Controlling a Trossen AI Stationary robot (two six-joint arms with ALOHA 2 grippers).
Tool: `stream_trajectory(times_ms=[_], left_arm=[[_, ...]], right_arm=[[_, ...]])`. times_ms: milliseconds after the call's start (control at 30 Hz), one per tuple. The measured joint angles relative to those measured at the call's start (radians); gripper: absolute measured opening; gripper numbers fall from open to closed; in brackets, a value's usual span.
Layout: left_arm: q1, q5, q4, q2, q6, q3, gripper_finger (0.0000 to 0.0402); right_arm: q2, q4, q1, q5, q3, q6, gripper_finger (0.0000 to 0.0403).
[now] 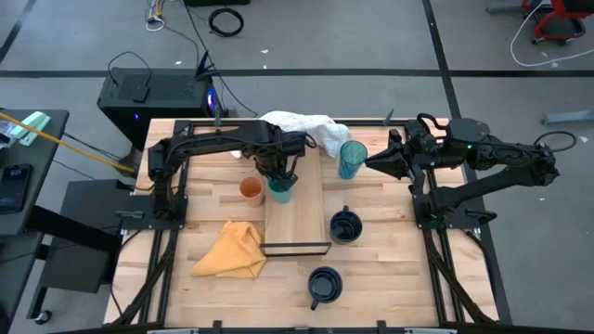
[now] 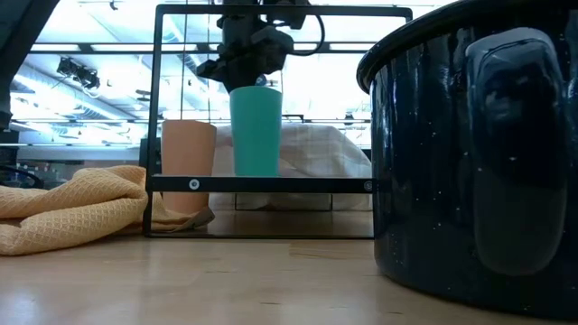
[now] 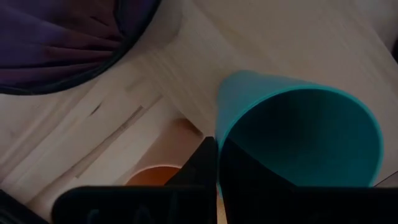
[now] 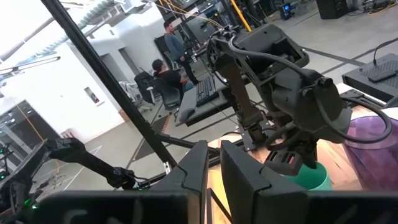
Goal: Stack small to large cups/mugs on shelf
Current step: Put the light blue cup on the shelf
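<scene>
Nearest the front edge of the tabletop point(image 1: 390, 288) sits a navy mug point(image 1: 324, 285), a second navy mug point(image 1: 345, 225) just right of the shelf point(image 1: 297, 218), the yellow cloth point(image 1: 232, 250) to its left. Mid-table, the left end effector point(image 1: 278, 176) is clenched on the rim of the upright short teal cup point(image 1: 278, 192) at the shelf's far left edge, directly beneath it; the orange cup point(image 1: 251, 190) stands just beside, off the board. Farther back the right end effector point(image 1: 371, 163) waits, fingers narrowly parted and empty, beside the tall teal tumbler point(image 1: 351, 158), white cloth point(image 1: 302, 125) behind.

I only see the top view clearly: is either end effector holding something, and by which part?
The left end effector pinches the short teal cup by its rim wall, over the shelf. The right end effector holds nothing.
</scene>
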Motion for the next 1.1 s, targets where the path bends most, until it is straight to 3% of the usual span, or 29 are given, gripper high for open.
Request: stream_trajectory(times_ms=[733, 1100], left_arm=[[0.004, -0.005, -0.007, 0.000, 0.004, 0.000, 0.0025], [0.005, -0.006, -0.006, 0.000, 0.005, 0.001, 0.0086]], right_arm=[[0.000, 0.000, 0.000, 0.000, 0.000, -0.005, 0.0052], [0.000, 0.000, 0.000, 0.000, 0.000, -0.007, 0.0052]])
